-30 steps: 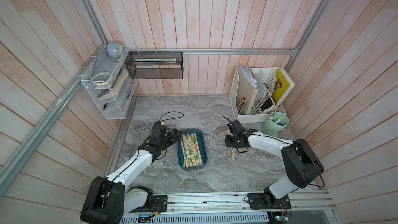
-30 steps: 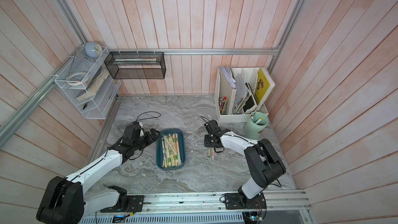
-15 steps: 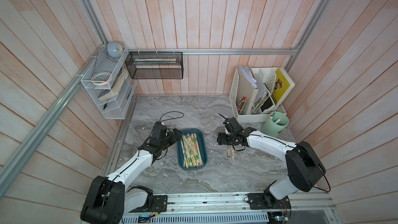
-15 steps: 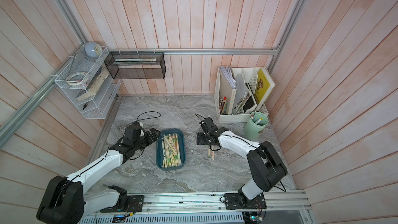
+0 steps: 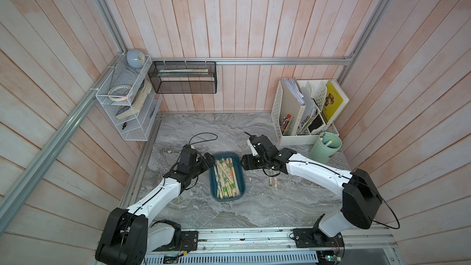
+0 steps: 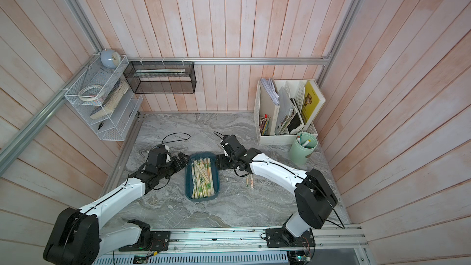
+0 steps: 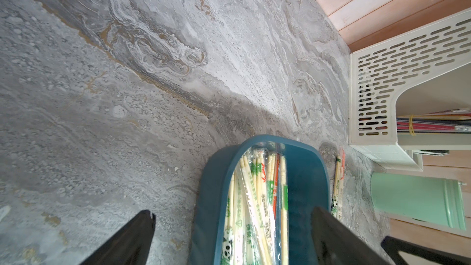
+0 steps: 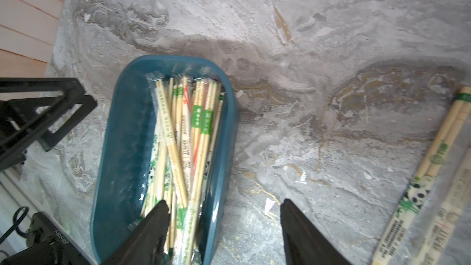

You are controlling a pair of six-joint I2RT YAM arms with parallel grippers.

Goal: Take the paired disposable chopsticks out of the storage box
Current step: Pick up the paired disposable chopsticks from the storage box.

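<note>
Teal storage box [image 5: 227, 199] sits in the middle of the counter [image 5: 204, 128], full of paired disposable chopsticks [image 5: 225, 177]. Beside it lie two more pairs [image 5: 272, 181]. Both the left claw [image 7: 233, 212] and the right claw [image 8: 224, 202] are open wide, holding nothing

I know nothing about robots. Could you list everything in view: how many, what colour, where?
table: one, grey marble, underneath everything
storage box: one, dark teal, table centre
paired disposable chopsticks: many, pale in clear sleeves, inside the storage box
loose chopstick pairs: two, pale, on the table right of the box
file organiser: one, white, back right, with papers, pencils, yellow book
cup: one, mint green, holding pens, beside the organiser
mesh basket: one, black, back wall
wire rack: one, white, left wall, holding a pale blue clock and a book
left pincer: one, black, open, at the box's left side
right pincer: one, black, open and empty, at the box's right side
</note>
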